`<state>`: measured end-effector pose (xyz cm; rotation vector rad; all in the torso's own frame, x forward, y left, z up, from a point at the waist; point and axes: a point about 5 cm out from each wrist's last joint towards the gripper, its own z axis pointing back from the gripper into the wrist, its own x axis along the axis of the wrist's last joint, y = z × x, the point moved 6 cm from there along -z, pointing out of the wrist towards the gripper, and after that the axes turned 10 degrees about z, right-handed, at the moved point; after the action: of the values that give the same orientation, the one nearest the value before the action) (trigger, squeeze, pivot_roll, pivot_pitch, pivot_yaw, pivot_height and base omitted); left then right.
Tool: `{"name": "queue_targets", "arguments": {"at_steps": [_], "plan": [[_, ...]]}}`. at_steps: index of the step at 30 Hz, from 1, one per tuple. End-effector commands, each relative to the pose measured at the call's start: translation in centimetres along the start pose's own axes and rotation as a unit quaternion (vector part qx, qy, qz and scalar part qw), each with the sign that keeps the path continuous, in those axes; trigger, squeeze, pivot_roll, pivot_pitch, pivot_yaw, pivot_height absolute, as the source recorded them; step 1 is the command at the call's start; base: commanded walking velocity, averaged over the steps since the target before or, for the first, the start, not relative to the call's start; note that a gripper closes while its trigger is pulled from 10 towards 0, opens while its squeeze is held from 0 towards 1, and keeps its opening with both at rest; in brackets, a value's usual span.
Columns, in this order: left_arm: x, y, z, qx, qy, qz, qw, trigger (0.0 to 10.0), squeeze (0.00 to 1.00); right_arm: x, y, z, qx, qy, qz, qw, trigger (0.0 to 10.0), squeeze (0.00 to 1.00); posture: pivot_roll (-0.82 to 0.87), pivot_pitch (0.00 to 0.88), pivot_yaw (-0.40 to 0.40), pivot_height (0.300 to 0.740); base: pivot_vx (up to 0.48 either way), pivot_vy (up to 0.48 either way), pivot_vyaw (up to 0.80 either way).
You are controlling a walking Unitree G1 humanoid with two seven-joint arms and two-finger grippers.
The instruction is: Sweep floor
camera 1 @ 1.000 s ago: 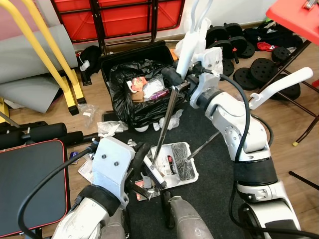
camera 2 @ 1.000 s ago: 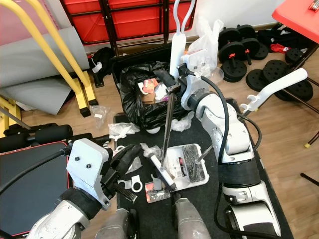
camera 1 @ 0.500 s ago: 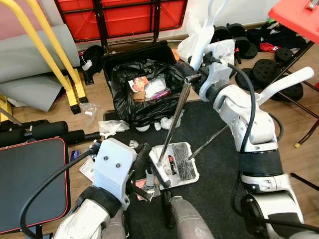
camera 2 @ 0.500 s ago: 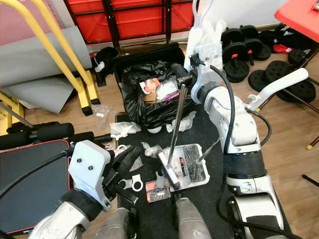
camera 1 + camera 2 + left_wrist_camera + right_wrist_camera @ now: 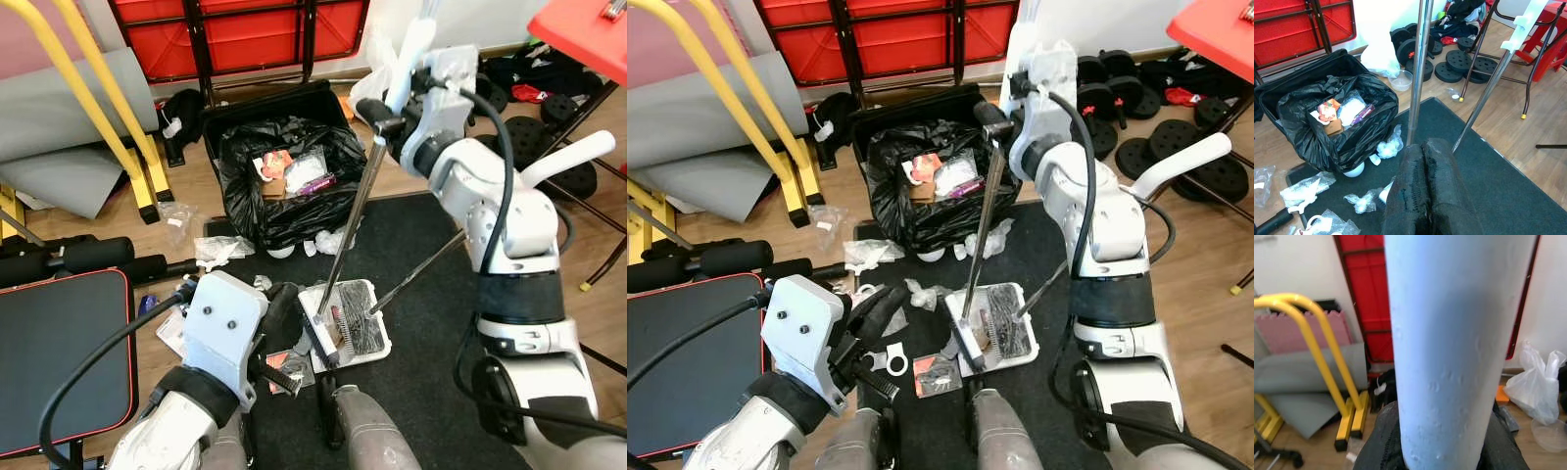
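Right claw [image 5: 997, 119] clenched around broom handle [image 5: 982, 220] | left claw [image 5: 1422, 188] pressed closed, empty, near dustpan [image 5: 994, 328] | step: brushing litter into pan | next: tip it into black bin bag [image 5: 921, 196]

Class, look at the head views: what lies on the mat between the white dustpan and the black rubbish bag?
Crumpled white scraps lie on the dark mat between the dustpan and the rubbish bag, in both eye views.

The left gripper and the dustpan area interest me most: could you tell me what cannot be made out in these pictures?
- Left gripper: in the head views its own wrist housing hides the fingers' grasp.
- Dustpan: its front is covered by the brush head; contents too small to tell.
- Right gripper: the pale blue handle blocks the wrist view, so finger contact is unclear.
- Bin bag: only top litter shows.
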<state>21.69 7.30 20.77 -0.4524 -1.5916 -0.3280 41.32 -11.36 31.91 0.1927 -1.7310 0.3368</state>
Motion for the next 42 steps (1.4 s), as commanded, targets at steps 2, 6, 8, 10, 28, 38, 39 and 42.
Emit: {"name": "queue_targets", "arguments": {"at_steps": [2,6,8,10,28,38,39,42], "plan": [[-0.3,-0.5,0.1,-0.015,0.006,0.009,1.000,10.0,0.00,1.3,-0.1,0.0,0.005,-0.019,-0.036,0.999,10.0,0.00,-0.06,0.298,-0.062,0.740,0.000,0.000,0.00],[-0.3,-0.5,0.0,-0.014,0.005,0.011,1.000,10.0,0.00,2.3,0.2,-0.1,0.015,-0.035,-0.068,0.997,10.0,0.00,-0.06,0.298,-0.063,0.740,0.000,0.000,0.00],[-0.3,-0.5,0.0,-0.014,0.005,0.012,1.000,10.0,0.00,2.0,0.5,-0.1,0.020,-0.031,-0.078,0.996,10.0,0.00,-0.06,0.298,-0.063,0.740,0.000,0.000,0.00],[-0.3,-0.5,0.0,-0.015,0.005,0.012,1.000,10.0,0.00,0.8,1.1,-0.1,0.026,-0.015,-0.082,0.996,10.0,0.00,-0.06,0.298,-0.063,0.740,0.000,0.000,0.00],[-0.2,-0.5,0.2,-0.014,0.005,0.014,1.000,10.0,0.00,-4.4,-0.4,0.4,-0.026,0.039,0.055,0.997,10.0,0.00,-0.05,0.308,-0.065,0.740,0.000,0.000,0.00],[-0.2,-0.4,0.0,-0.014,0.004,0.014,1.000,10.0,0.00,-2.9,-0.7,0.3,-0.030,0.028,0.058,0.997,10.0,0.00,-0.06,0.303,-0.066,0.740,0.000,0.000,0.00],[-0.2,-0.4,0.0,-0.014,0.004,0.013,1.000,10.0,0.00,-3.0,-0.5,0.3,-0.027,0.033,0.055,0.998,10.0,0.00,-0.06,0.302,-0.066,0.740,0.000,0.000,0.00],[-0.2,-0.4,0.0,-0.013,0.004,0.013,1.000,10.0,0.00,-3.1,-0.6,0.3,-0.028,0.040,0.059,0.997,10.0,0.00,-0.06,0.302,-0.066,0.740,0.000,0.000,0.00]]}}
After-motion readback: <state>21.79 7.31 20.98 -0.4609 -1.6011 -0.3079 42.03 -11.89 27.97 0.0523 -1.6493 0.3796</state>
